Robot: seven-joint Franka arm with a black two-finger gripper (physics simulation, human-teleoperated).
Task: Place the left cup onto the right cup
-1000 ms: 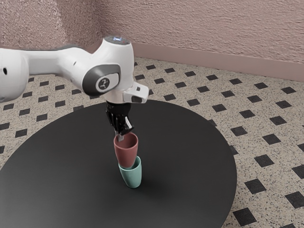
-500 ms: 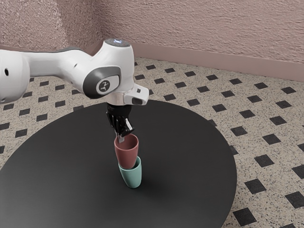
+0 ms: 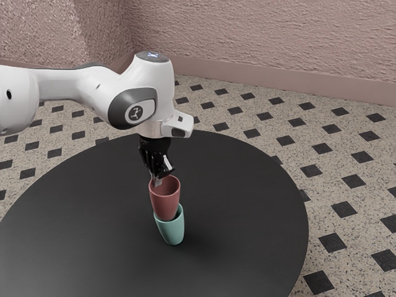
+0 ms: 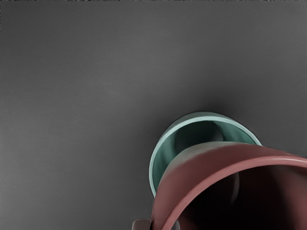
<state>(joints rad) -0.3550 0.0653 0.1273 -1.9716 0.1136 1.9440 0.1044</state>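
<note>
While my hand (image 3: 161, 175) sits at the red cup's (image 3: 164, 197) rim, the placing step looks nearly done.

Just left of centre in the exterior frame, low down, the red cup stands with its base inside the teal cup (image 3: 171, 230), which rests upright on the black desk (image 3: 247, 204). The red cup leans slightly. From the wrist camera I see the red rim (image 4: 216, 167) right under me, with the teal mouth (image 4: 163, 153) ringed around its lower wall. My hand is still clamped on the rim. As I judge it, the next move calls for keeping hold of the red cup and easing it over and further down into the teal cup, so the leaning cup is not dragged out or tipped.
</note>
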